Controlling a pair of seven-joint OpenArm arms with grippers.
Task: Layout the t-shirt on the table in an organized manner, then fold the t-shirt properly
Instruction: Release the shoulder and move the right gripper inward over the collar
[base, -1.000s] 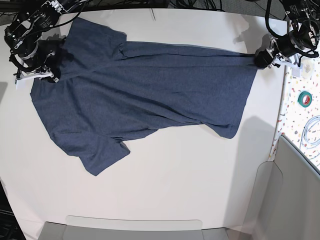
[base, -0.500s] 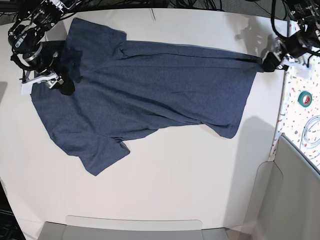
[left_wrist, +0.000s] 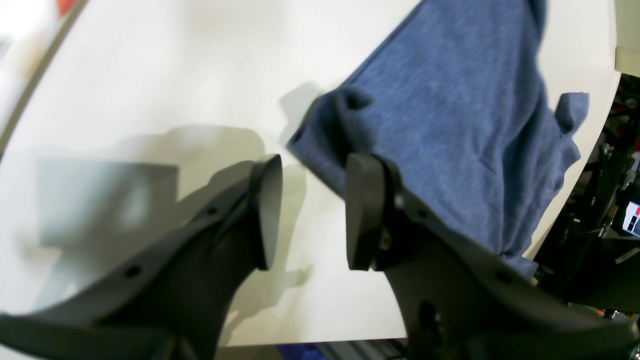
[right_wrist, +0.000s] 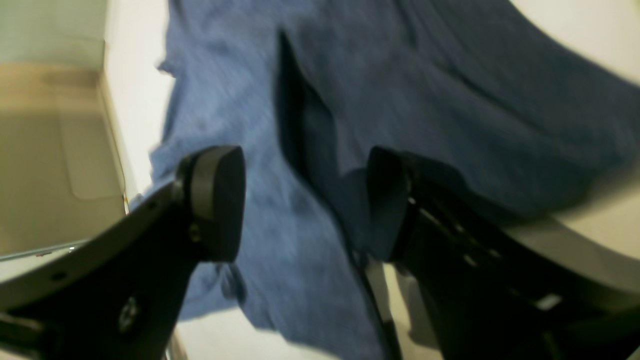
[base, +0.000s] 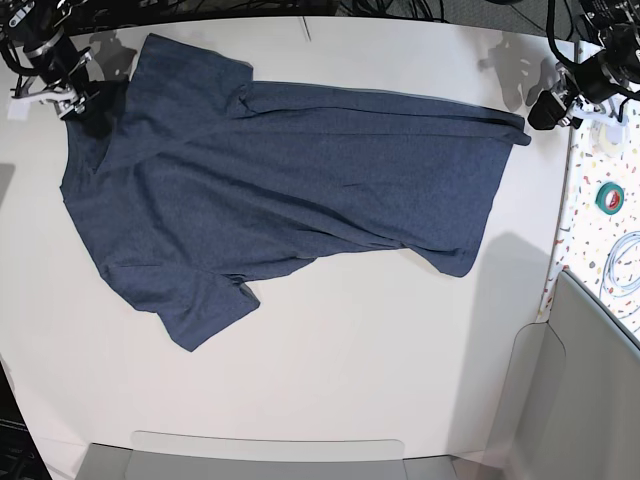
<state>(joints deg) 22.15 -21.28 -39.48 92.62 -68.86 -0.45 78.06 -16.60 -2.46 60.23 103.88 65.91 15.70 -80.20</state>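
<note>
- Left wrist view: left gripper (left_wrist: 312, 210) has its fingers (left_wrist: 267, 210) well apart, holding nothing, above the bare table (left_wrist: 150, 90) just beside the t-shirt (left_wrist: 450, 125) hem corner.
- Right wrist view: right gripper (right_wrist: 305, 200) fingers spread wide, empty, over the cloth; picture blurred.
- Base view: t-shirt (base: 290, 190) lies spread, plain side up, across the table's (base: 350, 370) far half; both grippers sit partly cut off at the far corners.

The dark navy-blue short-sleeved cloth t-shirt (base: 280, 190) is spread across the large plain white smooth worktop (base: 350, 360). Seen from the base, the left black pincer (base: 548, 110) is parked just off its right corner, the right black pincer (base: 45, 85) beside its left end.
</note>
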